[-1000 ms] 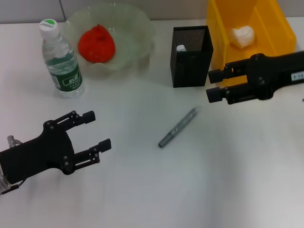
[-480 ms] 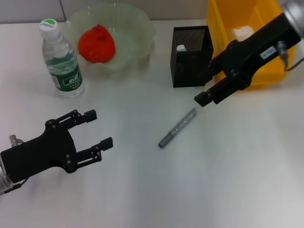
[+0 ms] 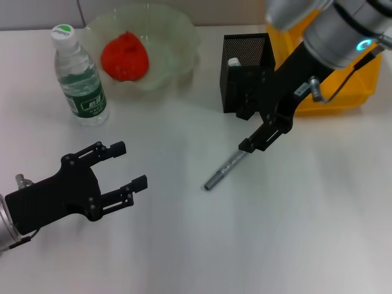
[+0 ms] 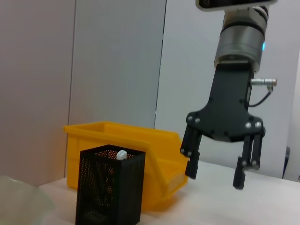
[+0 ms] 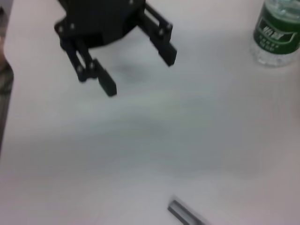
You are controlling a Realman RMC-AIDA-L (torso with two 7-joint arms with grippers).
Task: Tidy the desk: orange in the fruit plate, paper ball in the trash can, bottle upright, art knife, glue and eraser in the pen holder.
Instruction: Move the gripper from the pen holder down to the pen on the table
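A grey art knife (image 3: pixel 228 165) lies flat on the white desk, and its end shows in the right wrist view (image 5: pixel 185 213). My right gripper (image 3: pixel 248 128) hangs open well above the knife's far end, beside the black mesh pen holder (image 3: pixel 247 70); the left wrist view shows it open too (image 4: pixel 215 168). A white-capped item (image 3: pixel 233 62) sticks up inside the holder; I cannot tell whether it is the glue. The orange (image 3: pixel 124 56) rests in the translucent fruit plate (image 3: pixel 177 27). The bottle (image 3: pixel 79 73) stands upright. My left gripper (image 3: pixel 125 165) is open at the near left, holding nothing. Paper ball and eraser are hidden.
The yellow trash can (image 3: pixel 343 95) stands at the back right, mostly covered by my right arm, and shows behind the pen holder (image 4: pixel 110 185) in the left wrist view (image 4: pixel 140 140). The right wrist view shows my left gripper (image 5: pixel 139 71) and the bottle (image 5: pixel 277 33).
My right arm has swung from beside the yellow trash can down and left, until its open gripper is over the art knife's far end. The left gripper has hardly moved.
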